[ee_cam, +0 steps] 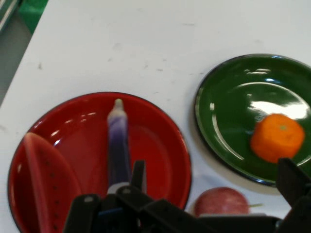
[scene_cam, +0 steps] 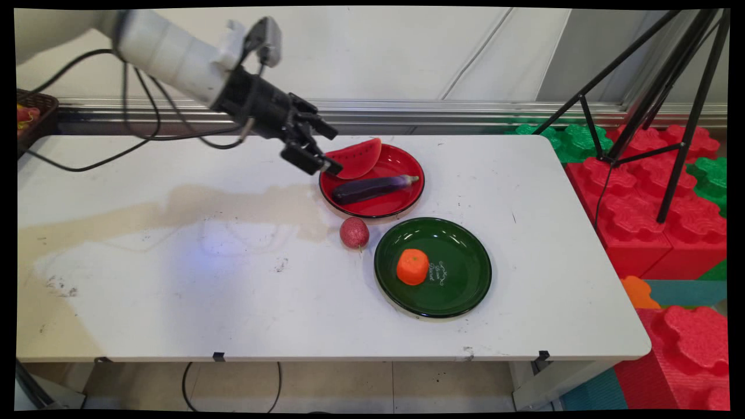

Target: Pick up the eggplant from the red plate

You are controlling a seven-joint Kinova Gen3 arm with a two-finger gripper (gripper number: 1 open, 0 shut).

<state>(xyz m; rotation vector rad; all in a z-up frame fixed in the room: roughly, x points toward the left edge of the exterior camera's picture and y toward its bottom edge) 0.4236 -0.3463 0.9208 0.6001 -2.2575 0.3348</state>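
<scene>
The black gripper [scene_cam: 319,152] hangs open and empty over the left rim of a red plate [scene_cam: 401,201], its two fingers spread apart; in the hand view one finger [ee_cam: 138,175] stands over the plate and the other [ee_cam: 291,182] sits far off at the frame's right edge. Nearest it is a watermelon slice [scene_cam: 356,157], propped along the plate's back-left edge just beside the lower fingertip; whether they touch cannot be told. A purple eggplant [scene_cam: 372,188] lies across the middle of the same plate, stem end toward the right. A small reddish fruit [scene_cam: 354,232] rests on the white table [scene_cam: 174,291] just in front of the red plate, close to the rim of a green plate [scene_cam: 460,291] at its right. An orange [scene_cam: 412,266] sits left of centre on the green plate, beside some pale lettering. Black cables [scene_cam: 139,134] hang from the white arm [scene_cam: 169,55]. A black tripod [scene_cam: 652,105] stands on red and green foam blocks [scene_cam: 640,192] past the table's right end.
</scene>
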